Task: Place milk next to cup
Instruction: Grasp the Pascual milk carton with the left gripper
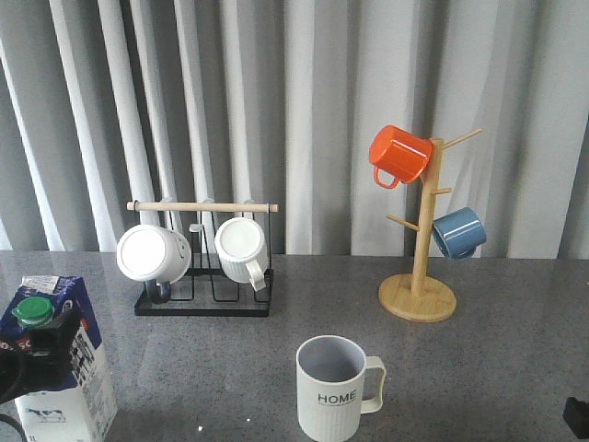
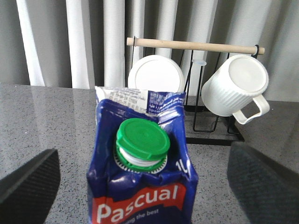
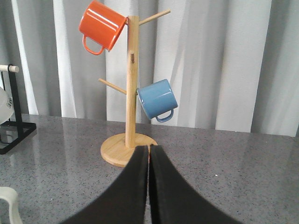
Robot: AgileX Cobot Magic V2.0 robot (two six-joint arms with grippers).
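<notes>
The tall blue-and-white gable-top milk carton [image 1: 57, 364] with its ridged green cap stands at the grey speckled table's [image 1: 497, 359] near left, cut off below, between the left gripper's [image 2: 140, 179] wide-spread dark fingers [image 2: 29, 179]. The white ribbed "HOME" mug [image 1: 335, 389] sits well right of it. The right gripper [image 3: 148, 186] shows its fingers pressed together, empty.

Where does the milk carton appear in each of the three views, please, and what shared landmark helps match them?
Front view: the milk carton stands in the lower left corner.
Left wrist view: it fills the lower centre, green cap up, between the left gripper's spread fingers.
Right wrist view: not in it.
Shared landmark: the black mug rack with its wooden bar shows behind the carton, and its edge shows in the right wrist view.
</notes>
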